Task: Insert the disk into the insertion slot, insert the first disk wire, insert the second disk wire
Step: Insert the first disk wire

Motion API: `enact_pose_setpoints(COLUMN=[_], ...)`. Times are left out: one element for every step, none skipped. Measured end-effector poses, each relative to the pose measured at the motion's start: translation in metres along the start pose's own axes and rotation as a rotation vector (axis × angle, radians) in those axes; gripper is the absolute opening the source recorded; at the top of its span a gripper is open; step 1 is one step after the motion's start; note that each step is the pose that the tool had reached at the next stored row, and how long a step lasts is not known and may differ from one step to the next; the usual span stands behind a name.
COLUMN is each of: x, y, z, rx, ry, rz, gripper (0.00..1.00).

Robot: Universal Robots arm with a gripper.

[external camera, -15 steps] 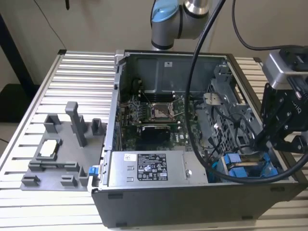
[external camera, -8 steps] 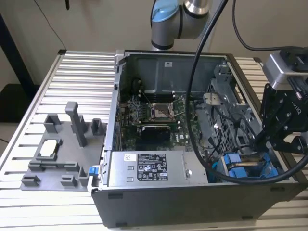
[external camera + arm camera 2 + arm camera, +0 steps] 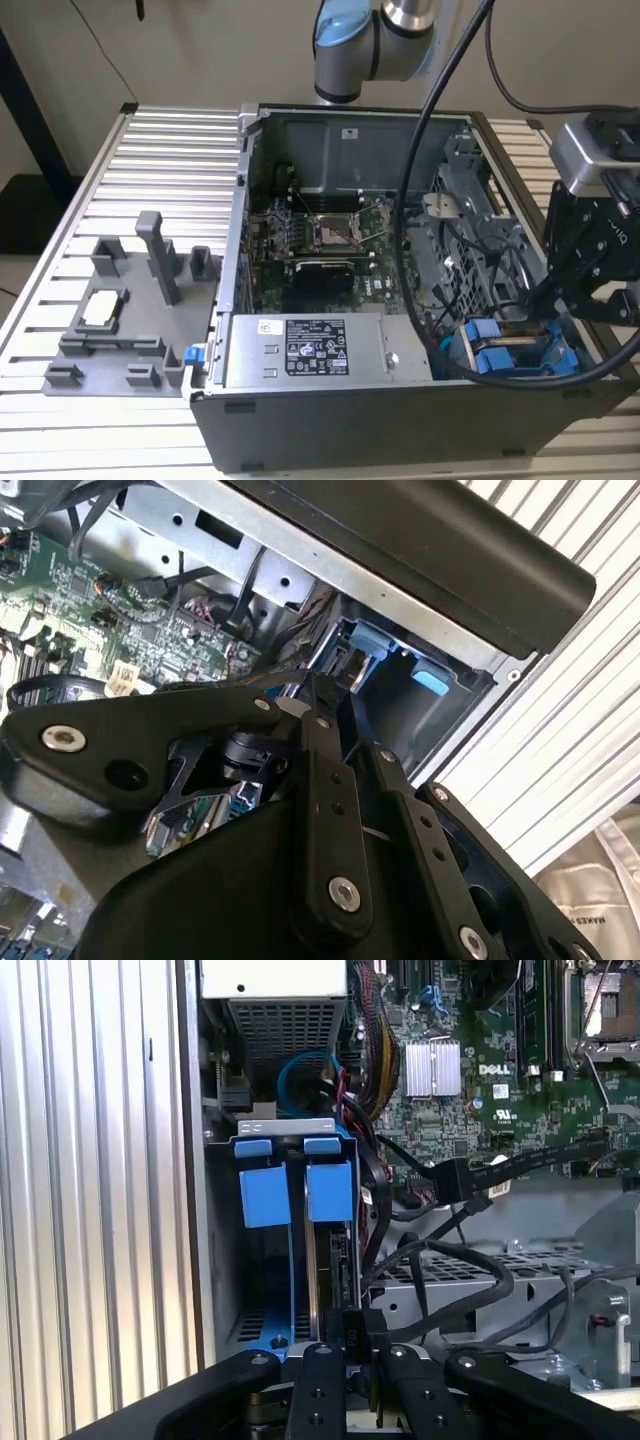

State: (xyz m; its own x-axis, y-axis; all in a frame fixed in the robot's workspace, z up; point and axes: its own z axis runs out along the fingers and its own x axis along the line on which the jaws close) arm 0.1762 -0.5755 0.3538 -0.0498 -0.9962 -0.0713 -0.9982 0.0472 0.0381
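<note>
Disk (image 3: 328,1194) — mostly hidden inside the insertion slot (image 3: 285,1126)

The blue-framed disk (image 3: 328,1192) sits inside the insertion slot (image 3: 285,1124).

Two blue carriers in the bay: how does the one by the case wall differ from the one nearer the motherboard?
The wall-side carrier looks hollow, a dark cavity behind its tab; the motherboard-side carrier seems to hold a dark disk edge-on. The tool sits at the motherboard-side carrier's end, by a black plug; the wall-side carrier has nothing there. Both show bright blue tabs, side by side.
</note>
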Motion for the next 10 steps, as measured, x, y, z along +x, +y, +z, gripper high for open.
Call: enact_pose_setpoints(x=[0.0001,0.0002,0.0003,0.0003,0.0003,0.0003,0.0002,0.0001,0.0000,0.0000], y=[-0.0001,-0.0002,-0.0002,-0.0002,-0.0003,-0.0004,-0.0006,-0.0008,-0.0009,-0.0010], z=[0.0010,0.0021,0.0031,0.0037,0.0041,0.0045,0.0047,0.0050,0.0053,0.0055], rx=[-0.0032,-0.0061,-0.0072,-0.0073,-0.0074,-0.0075,-0.0075,-0.0075,-0.0075,-0.0076], ry=[0.0002,0.0004,0.0004,0.0005,0.0006,0.0006,0.0006,0.0006,0.0005,0.0005], rz=[0.000,0.000,0.001,0.001,0.001,0.001,0.001,0.001,0.001,0.001], gripper=[0.19,0.19,0.19,0.19,0.19,0.19,0.19,0.19,0.19,0.19])
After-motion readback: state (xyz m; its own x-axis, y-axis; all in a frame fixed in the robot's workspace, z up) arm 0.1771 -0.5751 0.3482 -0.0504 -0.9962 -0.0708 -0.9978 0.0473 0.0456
